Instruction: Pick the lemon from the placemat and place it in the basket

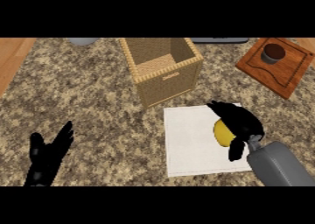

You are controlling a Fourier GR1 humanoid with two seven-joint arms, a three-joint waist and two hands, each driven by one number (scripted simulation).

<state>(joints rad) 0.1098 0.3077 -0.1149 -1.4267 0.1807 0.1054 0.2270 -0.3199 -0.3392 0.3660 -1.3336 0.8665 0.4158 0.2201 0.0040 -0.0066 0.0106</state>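
Observation:
A yellow lemon [221, 133] lies on the right part of the white placemat [189, 140]. My right hand [241, 122] lies over the lemon, fingers and thumb curled round it, hiding most of its right side. The woven basket [168, 78] stands upright just beyond the placemat's far left corner, its open top showing an empty inside. My left hand [49, 153] rests open at the lower left, fingers up, far from the lemon.
A wooden board [286, 72] sits at the far right with a dark cup [273, 52] on it. A grey object [82, 41] pokes in at the top left edge. Wooden floor borders the speckled counter at the left.

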